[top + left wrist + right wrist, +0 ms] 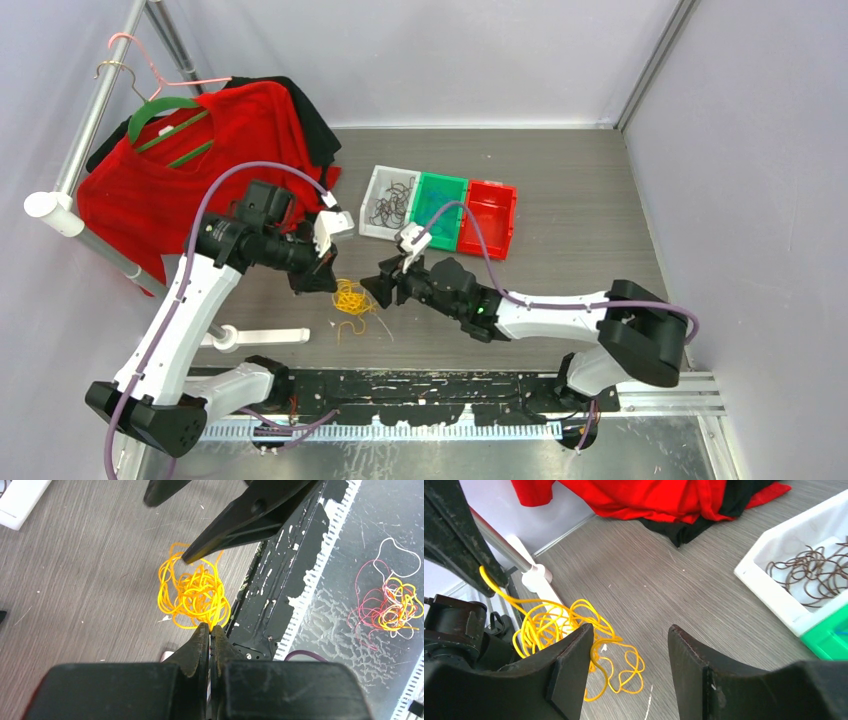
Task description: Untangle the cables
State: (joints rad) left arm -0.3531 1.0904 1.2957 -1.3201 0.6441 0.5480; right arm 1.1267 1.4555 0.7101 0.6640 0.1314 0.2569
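Both arms reach toward the cables point(350, 298) from opposite sides. The left gripper point(210, 628) pinches a yellow loop of the cables (fingers point(200, 645) pressed tight); the right gripper point(630, 630) hangs just beside the cables, spread apart.

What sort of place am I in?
Probably a robotics lab test cell: plain walls enclosing one table, two arms bolted at its edge, and staged props like sorting bins and a hung red shirt.

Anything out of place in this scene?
Yes: a second tangle of pink, white and yellow cords lies off the table, on the metal sheet past the black rail, apart from the yellow tangle on the table. The rail's black coating is also flaked.
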